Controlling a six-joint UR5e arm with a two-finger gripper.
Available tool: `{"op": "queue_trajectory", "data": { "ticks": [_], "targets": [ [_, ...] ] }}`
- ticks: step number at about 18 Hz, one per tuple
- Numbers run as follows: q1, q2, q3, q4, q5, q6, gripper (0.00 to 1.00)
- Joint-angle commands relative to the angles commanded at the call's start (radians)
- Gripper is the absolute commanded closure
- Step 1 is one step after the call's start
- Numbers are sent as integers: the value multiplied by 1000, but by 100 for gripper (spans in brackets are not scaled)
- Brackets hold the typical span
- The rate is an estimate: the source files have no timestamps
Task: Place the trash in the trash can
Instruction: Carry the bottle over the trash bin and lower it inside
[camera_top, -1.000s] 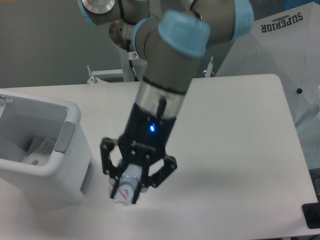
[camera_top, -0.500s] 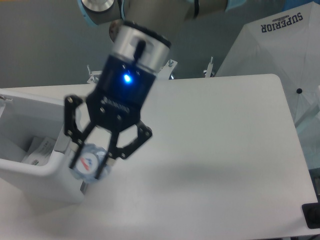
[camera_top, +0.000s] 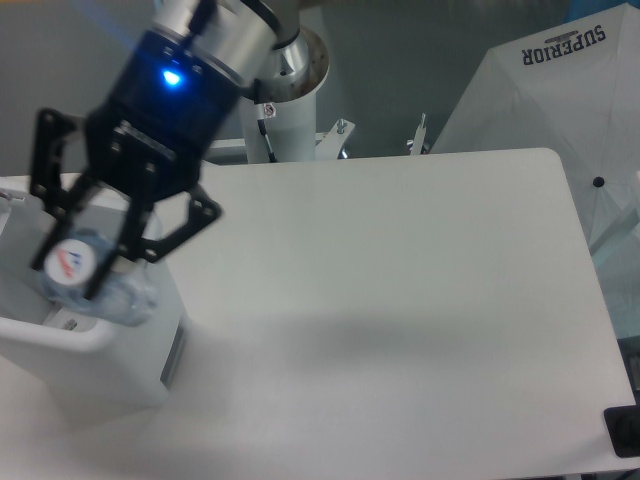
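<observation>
Here a white, round-cornered bench (camera_top: 400, 300) fills most of the view, grey wall behind it, with a white canopy printed "SUPERIOR" (camera_top: 560, 90) at two o'clock. The bench's rounded far corner sits at two o'clock, and its wide middle is bare from centre to four o'clock. At nine o'clock the black two-finger gripper (camera_top: 75, 265) has its fingers closed around a small clear plastic bottle with a red-and-white label (camera_top: 85, 275), hanging over the open mouth of the white rectangular plastic bin (camera_top: 110, 370) at eight o'clock.
</observation>
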Motion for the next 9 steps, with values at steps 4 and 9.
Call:
{"op": "queue_trajectory", "data": {
  "ticks": [4, 9],
  "targets": [
    [-14, 49, -87, 2, 2, 9, 74],
    [-37, 52, -146, 3, 3, 51, 74]
  ]
}}
